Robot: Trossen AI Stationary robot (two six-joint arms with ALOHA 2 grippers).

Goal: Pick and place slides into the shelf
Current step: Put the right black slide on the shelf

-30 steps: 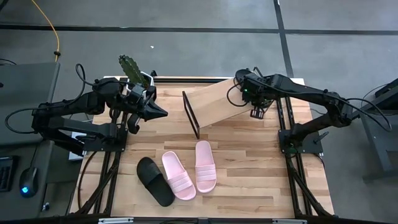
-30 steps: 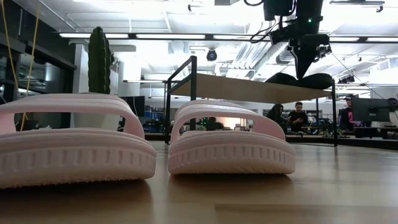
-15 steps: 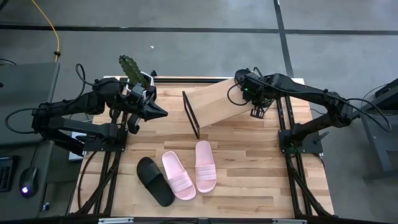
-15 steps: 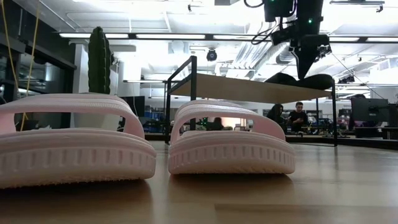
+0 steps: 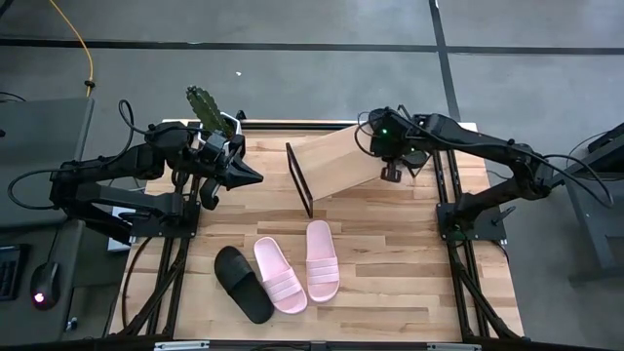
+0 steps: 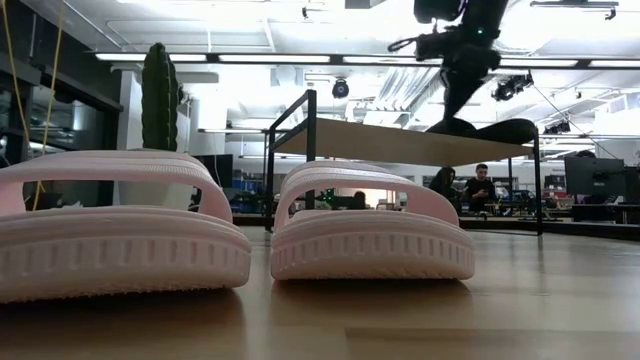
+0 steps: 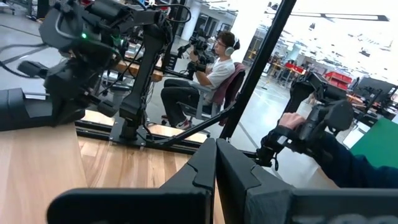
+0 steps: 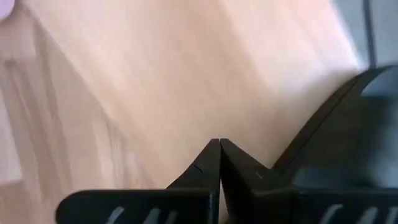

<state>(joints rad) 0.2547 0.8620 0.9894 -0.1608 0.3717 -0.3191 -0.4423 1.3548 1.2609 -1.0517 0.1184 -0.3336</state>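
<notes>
My right jaws (image 5: 390, 174) pressed together, empty, over shelf (image 5: 336, 161); slides (image 5: 281, 274) near front edge of counter (image 5: 390, 253), long axes front-to-back; left jaws (image 5: 255, 176) also pressed together, much higher.

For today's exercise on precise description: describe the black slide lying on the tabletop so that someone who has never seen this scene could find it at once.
Start at the butcher-block table and look to its front part, away from the wooden shelf, where three slides lie side by side. The black slide is the outermost one, on the left arm's side, angled beside the two pink slides. It is the only dark one there.
</notes>
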